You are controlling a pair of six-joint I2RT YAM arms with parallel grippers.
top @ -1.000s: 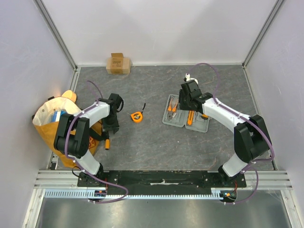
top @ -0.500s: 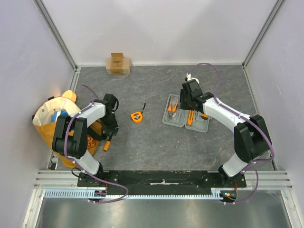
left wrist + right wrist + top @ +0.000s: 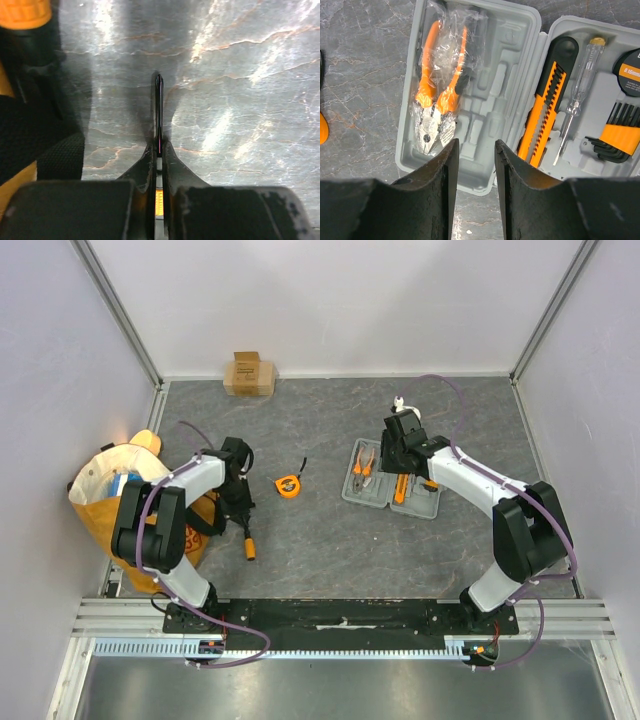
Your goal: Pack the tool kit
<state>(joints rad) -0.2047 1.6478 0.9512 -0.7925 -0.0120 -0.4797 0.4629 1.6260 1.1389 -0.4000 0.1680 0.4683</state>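
Observation:
The tool kit's grey case [image 3: 428, 508] lies open right of centre. In the right wrist view it holds wrapped orange pliers [image 3: 440, 95], an orange knife [image 3: 547, 107], a tester screwdriver [image 3: 577, 95] and hex keys [image 3: 620, 135]. My right gripper [image 3: 474, 150] hovers open over the case's back part, also seen from above [image 3: 398, 455]. My left gripper [image 3: 240, 508] is shut on an orange-handled screwdriver [image 3: 249, 546]. Its black shaft [image 3: 158, 110] sticks out past the left gripper [image 3: 158, 146] over the table. An orange tape measure [image 3: 288, 484] lies between the arms.
A yellow-orange bag [image 3: 110, 500] stands at the left edge, close beside the left arm; its orange and black parts [image 3: 30, 135] fill the left of the left wrist view. A small cardboard box [image 3: 249, 372] sits at the back wall.
The left gripper has shut on the screwdriver, and the orange handle has swung from the bag side toward the right. The right arm has barely moved.

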